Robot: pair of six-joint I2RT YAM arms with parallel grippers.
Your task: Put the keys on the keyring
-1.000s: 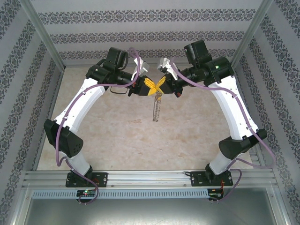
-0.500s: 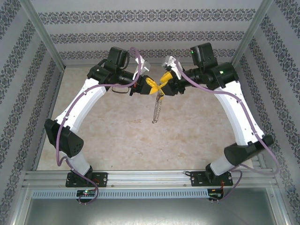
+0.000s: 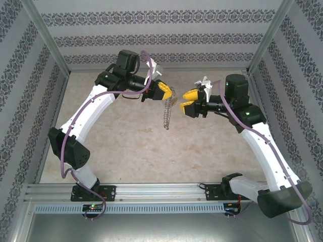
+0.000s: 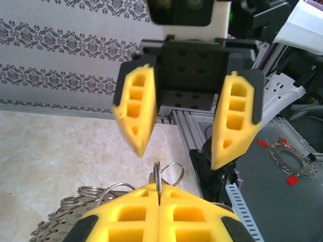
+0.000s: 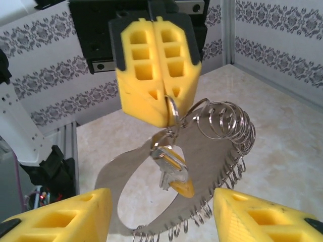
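My left gripper (image 3: 162, 92) is shut, pinching a small split ring (image 4: 158, 176) of the keyring (image 3: 168, 112), which hangs from it above the table. In the right wrist view the keyring (image 5: 214, 161) is a wide metal band with many small rings strung around it. A silver key with a yellow-orange tag (image 5: 175, 172) dangles from a small ring just below the left fingertips (image 5: 156, 108). My right gripper (image 3: 187, 100) is open with nothing in it, a short way to the right of the keyring. Its fingers (image 4: 135, 113) face the left wrist camera.
The beige marble tabletop (image 3: 131, 146) is enclosed by patterned walls and aluminium posts. A rail (image 3: 161, 191) runs along the near edge. On the grey surface beyond the rail lie another toothed metal ring (image 4: 286, 157) and small red bits (image 4: 291, 179).
The right gripper opened and pulled back to the right, away from the left gripper. The keyring stays hanging from the left gripper, which has barely moved.
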